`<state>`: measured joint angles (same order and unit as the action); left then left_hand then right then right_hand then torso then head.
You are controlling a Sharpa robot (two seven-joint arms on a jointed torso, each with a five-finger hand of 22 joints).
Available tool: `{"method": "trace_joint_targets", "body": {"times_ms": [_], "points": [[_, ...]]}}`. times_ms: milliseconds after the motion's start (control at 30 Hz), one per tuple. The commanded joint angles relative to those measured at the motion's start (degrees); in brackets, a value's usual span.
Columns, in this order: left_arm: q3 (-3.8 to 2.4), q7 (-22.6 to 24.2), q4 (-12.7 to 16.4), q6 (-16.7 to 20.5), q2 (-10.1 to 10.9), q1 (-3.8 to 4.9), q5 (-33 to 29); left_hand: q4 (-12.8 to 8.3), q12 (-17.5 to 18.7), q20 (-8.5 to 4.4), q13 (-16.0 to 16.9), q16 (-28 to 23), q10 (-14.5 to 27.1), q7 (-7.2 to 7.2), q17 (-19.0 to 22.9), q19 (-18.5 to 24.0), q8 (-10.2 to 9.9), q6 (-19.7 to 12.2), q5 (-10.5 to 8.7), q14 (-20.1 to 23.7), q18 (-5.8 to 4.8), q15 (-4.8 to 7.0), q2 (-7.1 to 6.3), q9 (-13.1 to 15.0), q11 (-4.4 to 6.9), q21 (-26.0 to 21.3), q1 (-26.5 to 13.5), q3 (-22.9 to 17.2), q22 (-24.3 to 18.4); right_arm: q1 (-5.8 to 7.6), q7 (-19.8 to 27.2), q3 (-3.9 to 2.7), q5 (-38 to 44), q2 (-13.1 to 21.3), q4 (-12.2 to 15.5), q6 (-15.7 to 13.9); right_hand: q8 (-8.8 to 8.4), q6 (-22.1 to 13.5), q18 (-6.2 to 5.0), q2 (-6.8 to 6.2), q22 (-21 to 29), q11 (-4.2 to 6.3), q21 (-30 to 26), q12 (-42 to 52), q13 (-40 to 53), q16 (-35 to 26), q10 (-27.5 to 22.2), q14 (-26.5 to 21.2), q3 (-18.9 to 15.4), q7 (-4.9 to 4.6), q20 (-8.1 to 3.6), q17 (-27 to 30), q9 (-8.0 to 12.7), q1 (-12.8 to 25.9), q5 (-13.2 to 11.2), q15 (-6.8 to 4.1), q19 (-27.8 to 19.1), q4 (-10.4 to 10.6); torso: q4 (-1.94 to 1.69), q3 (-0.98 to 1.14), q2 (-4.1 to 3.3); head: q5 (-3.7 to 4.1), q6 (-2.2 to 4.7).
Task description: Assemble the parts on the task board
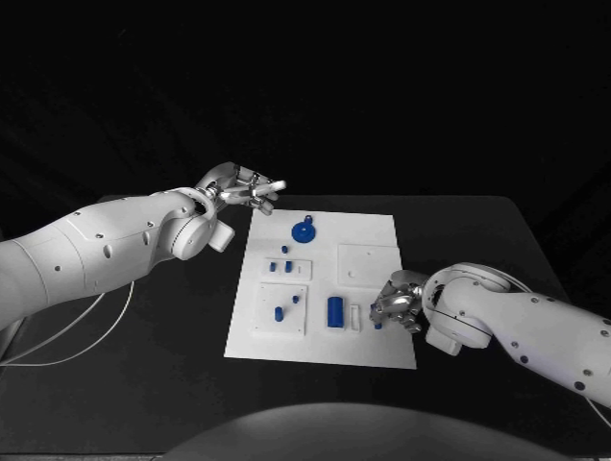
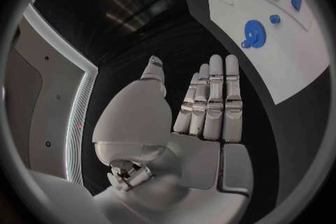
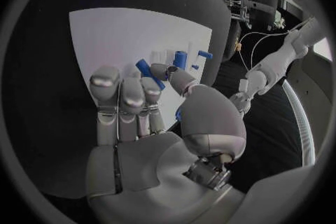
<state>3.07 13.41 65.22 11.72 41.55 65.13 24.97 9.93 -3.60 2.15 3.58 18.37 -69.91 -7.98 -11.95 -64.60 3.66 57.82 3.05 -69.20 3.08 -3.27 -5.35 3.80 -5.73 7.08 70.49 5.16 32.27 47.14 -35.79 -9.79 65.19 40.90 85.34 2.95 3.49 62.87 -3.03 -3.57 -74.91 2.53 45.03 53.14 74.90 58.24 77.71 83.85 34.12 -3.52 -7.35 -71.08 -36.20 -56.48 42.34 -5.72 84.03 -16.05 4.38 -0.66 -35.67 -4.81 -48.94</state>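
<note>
Currently the board (image 1: 368, 252) lies in the middle of the desk (image 1: 472, 230), its long axis running away from the robot. Blue parts sit on it: a round disc (image 1: 303, 231) near the far end, small pieces (image 1: 287, 251) in the middle band, and an upright cylinder (image 1: 334, 310) near the near end.

The right hand (image 1: 396, 305) is over the board's near right corner, just beside the cylinder. Its fingers are curled inward, and in the right wrist view a blue part (image 3: 145, 69) shows at the fingertips (image 3: 159, 71). That part is most likely pinched, not merely lying behind the fingers. More blue and white pegs (image 3: 181, 58) stand on the board beyond the fingers.

The left hand (image 1: 243, 190) hangs above the desk just off the board's far left corner. In the left wrist view its fingers (image 2: 214, 98) are straight and side by side, the thumb apart, holding nothing. The disc lies beyond the fingertips, toward the board's centre line.

The deciding relation: the near-end parts lie directly under and beside the right hand, well apart from the left hand. The right hand is therefore judged the nearer for any work on the cylinder, while the left is nearer for the disc.
</note>
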Motion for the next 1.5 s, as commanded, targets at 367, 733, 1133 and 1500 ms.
{"method": "trace_joint_targets", "body": {"times_ms": [367,733,1133,1500], "points": [[-0.03,0.08,0.23,-0.95,-0.02,0.03,0.02,-0.25,0.01,0.11,0.05,0.30,0.46,-0.11,-0.07,0.25,0.07,-0.04,-0.28,0.26,-0.19,-0.26,0.43,0.09,-0.03,0.14,0.02,-0.07,-0.06,0.06,-0.55,0.28,-1.13,-1.90,-2.35,1.29,0.19,1.09,-0.13,0.82,-5.60,0.07,-0.80,-0.24,0.55,-0.27,-0.24,0.20,-5.70,0.54,0.36,0.06,0.19,-0.73,-3.99,-0.06,1.97,0.52,0.02,0.05,-0.01,-0.15,-0.01],[-0.03,-0.13,0.20,-1.10,-0.10,0.03,0.05,-0.58,0.01,0.12,0.05,0.52,0.52,-0.09,-0.13,0.30,0.07,0.00,-0.29,0.41,-0.19,-0.27,0.65,0.09,-0.04,0.23,-0.21,-0.16,-0.05,0.06,0.06,0.46,-0.13,-2.79,-2.68,-0.15,0.09,4.06,0.22,3.09,-5.25,0.30,-2.30,-0.86,-0.30,-0.74,0.55,0.35,-15.08,2.09,0.30,0.44,5.07,-1.83,-38.76,-0.10,2.42,5.29,0.06,0.05,-0.02,-0.16,-0.02],[-0.03,-0.36,0.17,-1.26,-0.09,0.03,0.10,-0.58,0.01,0.12,0.05,0.52,0.52,-0.09,-0.13,0.30,0.07,0.00,-0.29,0.41,-0.19,-0.27,0.65,0.09,-0.04,0.23,-0.21,-0.16,-0.05,0.06,0.58,0.56,-0.07,-3.64,-3.21,-0.16,0.16,5.19,0.44,2.96,-5.44,0.43,-3.12,-1.00,-0.45,-0.92,0.67,0.34,-18.84,2.21,0.02,0.30,8.09,-3.44,-39.51,-0.28,2.75,8.40,0.03,0.04,-0.01,-0.26,-0.14],[-0.04,-0.49,0.20,-1.47,-0.09,0.03,0.14,-0.80,0.02,0.12,0.05,0.55,0.58,-0.10,-0.10,0.33,0.07,0.01,-0.29,0.43,-0.19,-0.28,0.84,0.08,-0.05,0.26,-0.27,0.03,-0.07,0.07,0.61,0.97,0.33,-4.37,-4.05,0.89,0.19,5.65,0.59,3.07,-5.50,0.48,-3.55,-1.31,-0.39,-1.07,0.65,0.40,-19.89,2.30,-0.11,0.07,8.73,-3.70,-39.56,-0.37,2.87,8.90,0.04,0.03,-0.06,-0.45,-0.27]]}}
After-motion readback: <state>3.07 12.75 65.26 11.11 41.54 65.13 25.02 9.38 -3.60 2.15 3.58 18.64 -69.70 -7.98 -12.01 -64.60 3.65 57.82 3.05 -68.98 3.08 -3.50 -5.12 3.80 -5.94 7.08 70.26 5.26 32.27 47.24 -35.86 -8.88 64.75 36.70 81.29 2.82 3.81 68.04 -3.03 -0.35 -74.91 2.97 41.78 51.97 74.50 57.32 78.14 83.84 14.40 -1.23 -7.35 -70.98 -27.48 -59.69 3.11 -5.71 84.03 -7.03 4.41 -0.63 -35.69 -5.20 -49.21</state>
